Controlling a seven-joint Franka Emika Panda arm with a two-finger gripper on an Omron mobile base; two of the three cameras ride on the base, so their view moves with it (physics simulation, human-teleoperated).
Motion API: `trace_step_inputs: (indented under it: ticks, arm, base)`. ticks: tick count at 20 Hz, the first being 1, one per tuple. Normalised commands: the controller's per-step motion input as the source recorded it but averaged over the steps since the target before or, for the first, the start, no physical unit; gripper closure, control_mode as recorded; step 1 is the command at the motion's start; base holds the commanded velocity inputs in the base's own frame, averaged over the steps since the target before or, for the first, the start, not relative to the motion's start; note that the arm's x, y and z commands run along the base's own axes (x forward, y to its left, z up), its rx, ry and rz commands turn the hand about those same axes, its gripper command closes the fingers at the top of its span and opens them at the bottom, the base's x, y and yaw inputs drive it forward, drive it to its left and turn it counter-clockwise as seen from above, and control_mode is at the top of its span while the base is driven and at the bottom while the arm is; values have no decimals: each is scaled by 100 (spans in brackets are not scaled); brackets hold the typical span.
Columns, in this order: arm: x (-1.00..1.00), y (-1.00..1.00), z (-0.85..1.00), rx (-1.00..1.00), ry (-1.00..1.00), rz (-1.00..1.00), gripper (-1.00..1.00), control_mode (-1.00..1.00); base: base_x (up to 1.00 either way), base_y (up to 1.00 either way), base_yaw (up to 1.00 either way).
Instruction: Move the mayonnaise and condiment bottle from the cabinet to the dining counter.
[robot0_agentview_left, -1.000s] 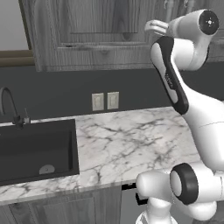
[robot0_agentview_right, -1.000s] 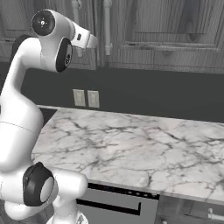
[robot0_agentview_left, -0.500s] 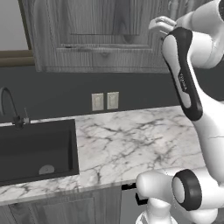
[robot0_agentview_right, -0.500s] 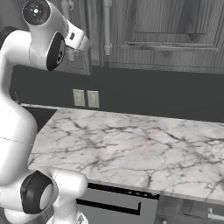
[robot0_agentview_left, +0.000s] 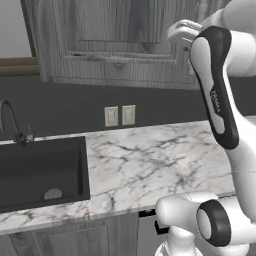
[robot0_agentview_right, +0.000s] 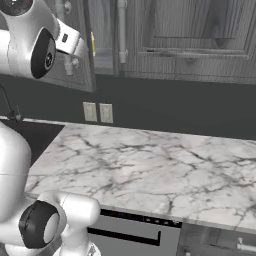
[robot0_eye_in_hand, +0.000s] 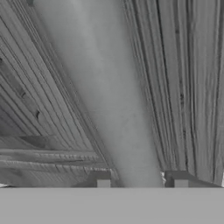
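Left base view
- Cabinet (robot0_agentview_left: 115, 45): grey wood-grain wall unit with panelled doors, spread across 12 o'clock above the dark back wall
- Arm: raised at 3 o'clock, its forearm carried up to the cabinet front
- Gripper (robot0_agentview_left: 176, 34): held at 1 o'clock against the cabinet front; finger spacing cannot be told here
- Worktop (robot0_agentview_left: 160, 165): white grey-veined marble, at centre to 4 o'clock
- Sink (robot0_agentview_left: 40, 172): black basin set into the worktop at 8 o'clock, with a dark faucet (robot0_agentview_left: 12, 125) at 9 o'clock
- Wall outlets (robot0_agentview_left: 120, 116): a pair mounted on the back wall at centre, above the worktop

Right base view
- Cabinet (robot0_agentview_right: 200, 40): closed panelled door seen from 12 to 2 o'clock; the leftmost door at 11 o'clock is swung ajar
- Gripper (robot0_agentview_right: 80, 47): placed at 10 o'clock on the ajar door
- Yellow sliver (robot0_agentview_right: 93, 44): glimpsed in the gap behind the ajar door edge at 11 o'clock, inside the cabinet; jar or bottle cannot be told
- Upright handle (robot0_agentview_right: 121, 30): pale bar on the next door, at 12 o'clock

Hand view
- Door panel (robot0_eye_in_hand: 43, 87): grey wood grain, seen close
- Handle (robot0_eye_in_hand: 109, 96): pale round bar running from 12 o'clock down to 6 o'clock
- Gripper (robot0_eye_in_hand: 140, 179): fingertips (robot0_eye_in_hand: 103, 179) set narrowly apart, one on each side of the handle at 6 o'clock; whether it is pinched cannot be told
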Motion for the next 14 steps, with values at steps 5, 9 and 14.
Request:
trace_step_inputs:
  ticks: [5, 9, 14]
  arm:
    - [-59, 68, 0, -13, -3, 1, 100, -100]
    - [-57, 70, 0, -11, -3, 0, 100, -100]
    - [-52, 72, 0, -7, -1, 0, 100, -100]
  base:
    - [0, 0, 0]
    - [0, 0, 0]
    - [0, 0, 0]
